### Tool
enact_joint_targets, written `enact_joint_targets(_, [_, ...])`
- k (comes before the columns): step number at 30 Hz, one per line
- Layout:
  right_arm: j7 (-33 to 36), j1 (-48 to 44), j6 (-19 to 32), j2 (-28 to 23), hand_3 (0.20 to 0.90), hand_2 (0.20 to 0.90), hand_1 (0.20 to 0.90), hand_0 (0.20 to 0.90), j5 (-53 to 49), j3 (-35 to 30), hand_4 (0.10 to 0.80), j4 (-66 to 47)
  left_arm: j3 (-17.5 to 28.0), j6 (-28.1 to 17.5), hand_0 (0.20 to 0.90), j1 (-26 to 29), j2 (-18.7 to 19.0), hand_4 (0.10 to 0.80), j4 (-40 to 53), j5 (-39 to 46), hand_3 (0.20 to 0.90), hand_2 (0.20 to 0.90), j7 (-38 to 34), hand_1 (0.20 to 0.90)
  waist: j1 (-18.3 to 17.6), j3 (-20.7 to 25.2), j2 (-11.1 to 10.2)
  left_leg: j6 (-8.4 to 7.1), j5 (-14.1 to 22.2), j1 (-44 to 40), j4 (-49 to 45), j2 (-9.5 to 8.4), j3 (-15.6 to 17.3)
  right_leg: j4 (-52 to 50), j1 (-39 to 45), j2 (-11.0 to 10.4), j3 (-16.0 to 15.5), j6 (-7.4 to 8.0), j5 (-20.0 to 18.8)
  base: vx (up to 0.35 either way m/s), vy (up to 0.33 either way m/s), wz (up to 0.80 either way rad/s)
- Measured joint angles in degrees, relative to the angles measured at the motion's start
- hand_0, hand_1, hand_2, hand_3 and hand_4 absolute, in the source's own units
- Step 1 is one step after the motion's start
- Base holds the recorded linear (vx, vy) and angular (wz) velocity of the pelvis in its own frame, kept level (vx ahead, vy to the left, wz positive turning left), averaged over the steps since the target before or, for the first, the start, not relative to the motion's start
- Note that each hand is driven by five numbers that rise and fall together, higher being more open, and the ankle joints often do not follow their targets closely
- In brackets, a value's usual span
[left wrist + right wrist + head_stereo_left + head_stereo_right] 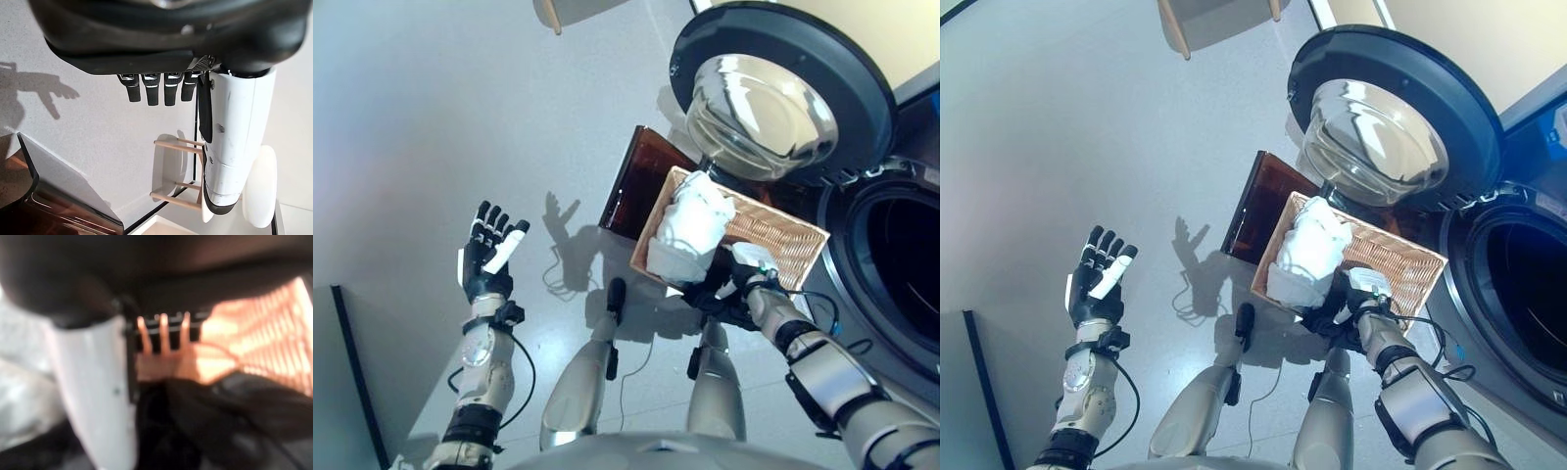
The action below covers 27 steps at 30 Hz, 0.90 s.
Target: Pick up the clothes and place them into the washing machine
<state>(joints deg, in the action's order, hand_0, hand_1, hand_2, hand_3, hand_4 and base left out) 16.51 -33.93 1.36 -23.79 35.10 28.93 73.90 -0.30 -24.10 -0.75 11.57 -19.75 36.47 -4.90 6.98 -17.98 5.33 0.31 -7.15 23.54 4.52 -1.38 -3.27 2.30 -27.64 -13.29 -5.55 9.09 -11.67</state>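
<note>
washing machine (901,264) stands with its round door (773,93) swung wide, so the drum mouth is free to take the load. wicker basket (783,235) sits on a raised stand just beside the drum opening, a dark brown panel (636,176) touching its far side from the machine; that placement keeps the carry short. clothes: a white bundle (690,225) is heaped in the basket end away from the machine, and a dark garment (230,406) lies at the basket's near rim. right hand (739,284) is down at that rim on the dark garment; right wrist view shows cloth under the thumb, but i cannot tell whether the fingers have closed on it. left hand (489,255) is raised well away from the basket, fingers straight, empty, probably kept clear.
</note>
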Motion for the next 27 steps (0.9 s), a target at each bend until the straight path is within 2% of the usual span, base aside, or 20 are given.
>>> enact_joint_targets(1, [-0.1,-0.07,0.0,-0.03,0.466,0.466,0.466,0.466,-0.22,-0.06,0.49,-0.01,0.01,0.0,0.9,0.0,0.0,0.8,0.0,-0.02,0.9,0.9,0.0,0.9,0.0,-0.02,-0.02,0.0,0.0,0.0,0.0,0.03,0.01,0.0,0.0,0.03,0.01,-0.01,0.0,0.0,0.0,0.0])
enact_joint_targets(2, [-0.09,-0.09,0.02,-0.08,0.2,0.2,0.2,0.2,-0.28,-0.15,0.3,-0.02,0.01,0.0,0.9,0.01,0.01,0.8,0.0,-0.05,0.9,0.9,-0.02,0.9,0.02,-0.04,-0.06,-0.02,0.01,0.01,0.0,0.05,0.02,0.0,-0.03,0.05,0.01,-0.02,0.01,0.0,0.0,0.0])
enact_joint_targets(27, [0.97,-0.53,-0.01,-0.79,0.2,0.2,0.2,0.2,-0.26,-0.11,0.3,-0.69,0.25,0.0,0.9,0.02,0.01,0.8,0.0,-0.82,0.9,0.9,-0.35,0.9,0.07,-0.29,-0.1,-0.31,0.21,0.51,0.0,0.57,0.49,-0.12,-0.87,0.59,0.2,-0.34,0.14,0.0,0.0,0.0])
